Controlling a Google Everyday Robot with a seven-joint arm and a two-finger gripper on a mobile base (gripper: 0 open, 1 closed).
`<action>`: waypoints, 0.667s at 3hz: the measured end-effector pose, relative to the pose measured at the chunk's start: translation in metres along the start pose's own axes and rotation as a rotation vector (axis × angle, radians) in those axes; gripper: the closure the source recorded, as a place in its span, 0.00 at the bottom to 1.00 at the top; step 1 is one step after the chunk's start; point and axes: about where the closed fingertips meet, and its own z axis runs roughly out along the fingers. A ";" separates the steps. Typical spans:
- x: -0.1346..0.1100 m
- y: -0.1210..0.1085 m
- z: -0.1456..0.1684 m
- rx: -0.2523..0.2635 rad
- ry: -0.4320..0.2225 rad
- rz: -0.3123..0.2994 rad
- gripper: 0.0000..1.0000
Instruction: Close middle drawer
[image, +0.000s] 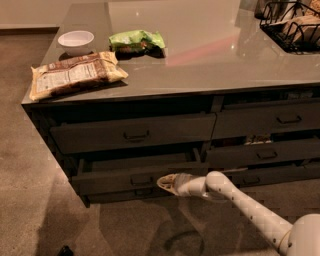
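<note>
The middle drawer (115, 181) on the left side of the dark cabinet is pulled partly out, with its bare dark inside showing behind the flat front. Its small bar handle (141, 180) sits at the centre of the front. My gripper (165, 183) is at the end of the white arm that reaches in from the lower right. Its tip is against the drawer front, just right of the handle. The top drawer (132, 132) above is closed. Only a thin strip of the bottom drawer (131, 194) shows below the open one.
On the grey countertop (210, 55) lie a brown snack bag (75, 75), a white bowl (76, 40) and a green snack bag (136, 40). A black wire basket (292, 25) stands at the back right. The right column of drawers (265, 135) is partly open. The floor is bare concrete.
</note>
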 end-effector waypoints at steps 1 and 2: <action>-0.003 -0.018 0.015 0.008 0.000 -0.006 1.00; 0.000 -0.039 0.028 0.013 0.010 -0.002 1.00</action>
